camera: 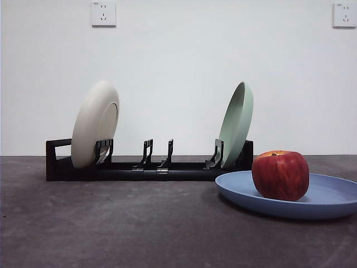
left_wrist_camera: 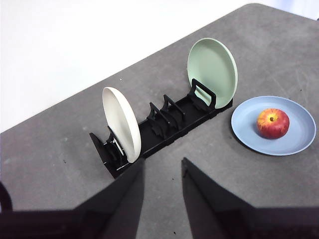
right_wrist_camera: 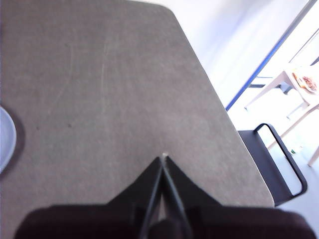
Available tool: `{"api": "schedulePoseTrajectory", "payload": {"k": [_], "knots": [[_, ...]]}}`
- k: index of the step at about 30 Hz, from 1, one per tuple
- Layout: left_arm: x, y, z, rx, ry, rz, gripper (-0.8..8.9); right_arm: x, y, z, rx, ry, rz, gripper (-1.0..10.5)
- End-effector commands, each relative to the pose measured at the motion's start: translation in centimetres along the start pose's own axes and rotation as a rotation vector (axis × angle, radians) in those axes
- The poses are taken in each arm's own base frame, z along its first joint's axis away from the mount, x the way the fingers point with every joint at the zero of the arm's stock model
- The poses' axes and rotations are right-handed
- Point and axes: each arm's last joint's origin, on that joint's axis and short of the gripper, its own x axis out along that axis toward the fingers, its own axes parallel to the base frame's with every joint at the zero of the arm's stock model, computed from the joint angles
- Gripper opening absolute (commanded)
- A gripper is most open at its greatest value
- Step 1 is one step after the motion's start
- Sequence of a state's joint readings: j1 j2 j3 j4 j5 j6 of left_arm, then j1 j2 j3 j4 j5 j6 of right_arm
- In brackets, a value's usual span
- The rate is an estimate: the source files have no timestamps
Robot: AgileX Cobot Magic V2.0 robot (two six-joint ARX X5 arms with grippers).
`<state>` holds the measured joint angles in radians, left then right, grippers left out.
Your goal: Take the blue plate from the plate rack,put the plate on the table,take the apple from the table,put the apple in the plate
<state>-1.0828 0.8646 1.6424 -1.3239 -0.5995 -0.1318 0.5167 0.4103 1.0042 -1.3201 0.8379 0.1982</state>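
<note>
The blue plate (camera: 312,200) lies flat on the table (camera: 111,229) at the right, in front of the plate rack (camera: 148,167). The red apple (camera: 280,175) sits in it, stem up. In the left wrist view the apple (left_wrist_camera: 272,123) rests in the blue plate (left_wrist_camera: 299,134) beside the rack (left_wrist_camera: 164,127). My left gripper (left_wrist_camera: 159,167) is open and empty, high above the table, well away from the rack. My right gripper (right_wrist_camera: 163,158) is shut and empty over bare table; only the plate's edge (right_wrist_camera: 5,137) shows in its view.
A cream-white plate (camera: 95,124) stands in the rack's left slot and a pale green plate (camera: 236,124) in its right slot; the middle holders are bare. The table's edge (right_wrist_camera: 224,109) and a black chair (right_wrist_camera: 274,164) lie past the right gripper.
</note>
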Motion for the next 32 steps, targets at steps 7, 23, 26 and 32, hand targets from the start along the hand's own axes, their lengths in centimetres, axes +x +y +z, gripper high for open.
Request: {"api": "schedulePoseTrajectory", "payload": {"k": [7, 23, 26, 32], "knots": [[1.9, -1.4, 0.7, 0.044, 0.051, 0.008, 1.25, -0.1, -0.2, -0.4, -0.024, 0.030, -0.010, 0.0], [12.0, 1.1, -3.4, -0.014, -0.115, 0.141, 1.23, -0.1, -0.2, -0.4, -0.024, 0.030, -0.010, 0.0], [14.6, 2.2, -7.5, -0.061, -0.259, 0.048, 1.23, -0.1, -0.2, -0.4, -0.024, 0.030, -0.010, 0.0], [15.8, 2.2, -16.2, -0.156, -0.304, 0.065, 1.23, -0.1, -0.2, -0.4, -0.024, 0.030, -0.010, 0.0]]}}
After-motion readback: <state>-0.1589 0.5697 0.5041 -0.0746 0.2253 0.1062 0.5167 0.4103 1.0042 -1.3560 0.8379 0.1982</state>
